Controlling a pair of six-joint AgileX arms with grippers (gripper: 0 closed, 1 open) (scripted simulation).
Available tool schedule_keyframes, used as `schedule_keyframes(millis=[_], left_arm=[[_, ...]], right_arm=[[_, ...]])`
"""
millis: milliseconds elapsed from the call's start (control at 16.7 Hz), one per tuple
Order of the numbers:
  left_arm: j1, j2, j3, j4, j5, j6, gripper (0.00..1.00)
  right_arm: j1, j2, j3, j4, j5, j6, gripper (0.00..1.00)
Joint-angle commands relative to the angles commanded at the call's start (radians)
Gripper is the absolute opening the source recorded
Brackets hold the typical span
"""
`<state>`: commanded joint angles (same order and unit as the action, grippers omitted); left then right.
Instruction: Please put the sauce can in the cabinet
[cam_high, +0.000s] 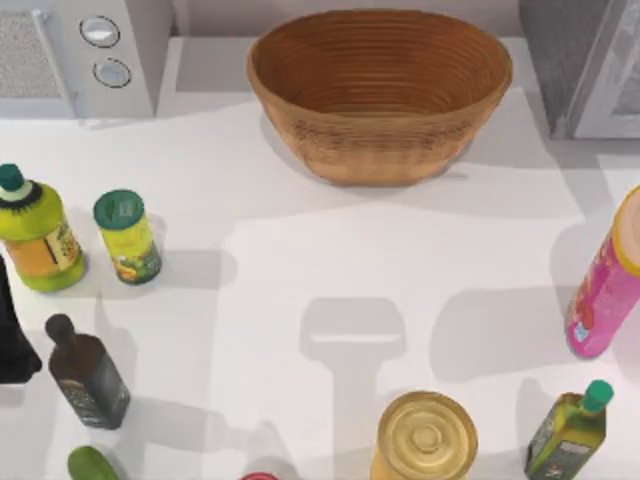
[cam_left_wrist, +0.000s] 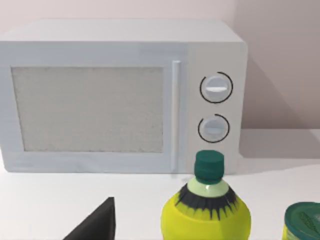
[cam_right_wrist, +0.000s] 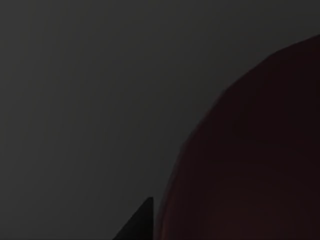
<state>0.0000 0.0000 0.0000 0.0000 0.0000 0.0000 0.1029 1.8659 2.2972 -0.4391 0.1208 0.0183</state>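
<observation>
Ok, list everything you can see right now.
microwave: 1, white, back left
basket: 1, brown, back centre
cabinet: 1, grey, back right
squat bottle: 1, yellow-green, green cap, left
green-lidded can: 1, yellow-green, beside that bottle
dark bottle: 1, front left
green object: 1, cut off, front left
sauce can: 1, dark red, at right gripper
red-rimmed object: 1, front edge
gold-topped can: 1, front centre
oil bottle: 1, green, front right
tube: 1, pink, yellow cap, right edge
left arm: black, left edge
right wrist view: dark
</observation>
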Motion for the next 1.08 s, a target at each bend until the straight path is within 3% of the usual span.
schedule_keyframes(millis=[120,900,1080], left_arm=[[0.000,0.000,0.000,0.000,0.000,0.000,1.00],[0.000,0.000,0.000,0.000,0.000,0.000,1.00],[0.000,0.000,0.000,0.000,0.000,0.000,1.00]], right_arm=[[0.000,0.000,0.000,0.000,0.000,0.000,0.00],[0.000,0.000,0.000,0.000,0.000,0.000,0.98],[0.000,0.000,0.000,0.000,0.000,0.000,1.00]])
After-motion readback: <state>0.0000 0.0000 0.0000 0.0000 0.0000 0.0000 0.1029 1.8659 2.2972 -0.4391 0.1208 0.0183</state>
